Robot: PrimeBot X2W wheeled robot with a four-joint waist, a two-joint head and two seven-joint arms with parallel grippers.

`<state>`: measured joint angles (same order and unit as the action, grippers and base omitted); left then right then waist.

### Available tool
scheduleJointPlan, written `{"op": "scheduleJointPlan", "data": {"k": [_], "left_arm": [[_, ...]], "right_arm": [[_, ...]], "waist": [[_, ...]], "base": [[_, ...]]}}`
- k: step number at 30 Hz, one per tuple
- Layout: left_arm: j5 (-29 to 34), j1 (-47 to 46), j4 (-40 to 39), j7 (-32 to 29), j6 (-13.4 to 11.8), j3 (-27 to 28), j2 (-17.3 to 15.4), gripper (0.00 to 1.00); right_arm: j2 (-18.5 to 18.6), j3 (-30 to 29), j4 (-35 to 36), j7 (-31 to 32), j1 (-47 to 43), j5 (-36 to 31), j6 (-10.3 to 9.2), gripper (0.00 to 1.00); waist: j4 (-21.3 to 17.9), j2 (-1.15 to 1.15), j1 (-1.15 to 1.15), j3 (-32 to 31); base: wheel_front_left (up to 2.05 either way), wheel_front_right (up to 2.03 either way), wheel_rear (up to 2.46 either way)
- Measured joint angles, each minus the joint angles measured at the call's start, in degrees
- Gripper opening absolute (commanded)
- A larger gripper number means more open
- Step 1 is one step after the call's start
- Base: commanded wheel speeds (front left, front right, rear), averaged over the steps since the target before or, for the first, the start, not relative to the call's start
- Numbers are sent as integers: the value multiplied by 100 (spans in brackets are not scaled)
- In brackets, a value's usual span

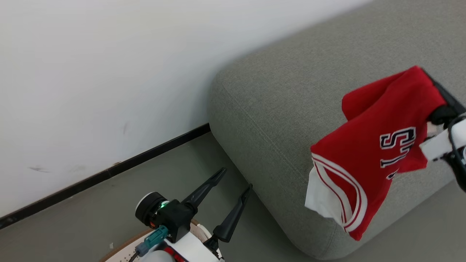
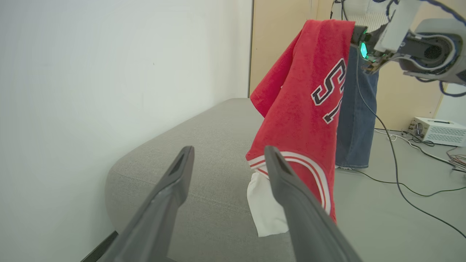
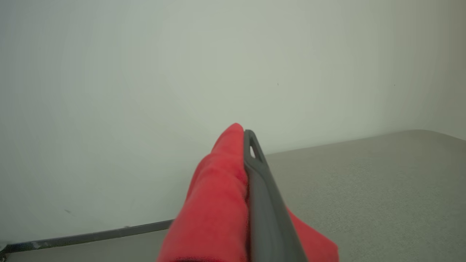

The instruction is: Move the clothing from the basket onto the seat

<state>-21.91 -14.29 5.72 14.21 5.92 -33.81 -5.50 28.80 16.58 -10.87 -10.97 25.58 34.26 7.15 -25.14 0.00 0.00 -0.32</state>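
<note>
Clothing (image 1: 367, 153) aloft in right tool (image 3: 243, 135)

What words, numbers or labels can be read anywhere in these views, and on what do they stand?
"S", then a letter partly lost in a fold, perhaps "T": black with a white outline, on the red garment.
More characters after those two, cut off by folds: not readable.
White box on the floor: any label is too small to read.
No other text can be made out.
</note>
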Motion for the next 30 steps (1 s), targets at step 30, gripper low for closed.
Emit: {"op": "scheduleJointPlan", "data": {"k": [30], "left_arm": [[654, -187, -1181, -277, -299, -226, -203, 100]], "right_arm": [[1060, -1157, -2245, 533, 3210, -185, 0, 0]], "waist": [[1029, 0, 0, 1183]], "base": [[0, 0, 0]]}}
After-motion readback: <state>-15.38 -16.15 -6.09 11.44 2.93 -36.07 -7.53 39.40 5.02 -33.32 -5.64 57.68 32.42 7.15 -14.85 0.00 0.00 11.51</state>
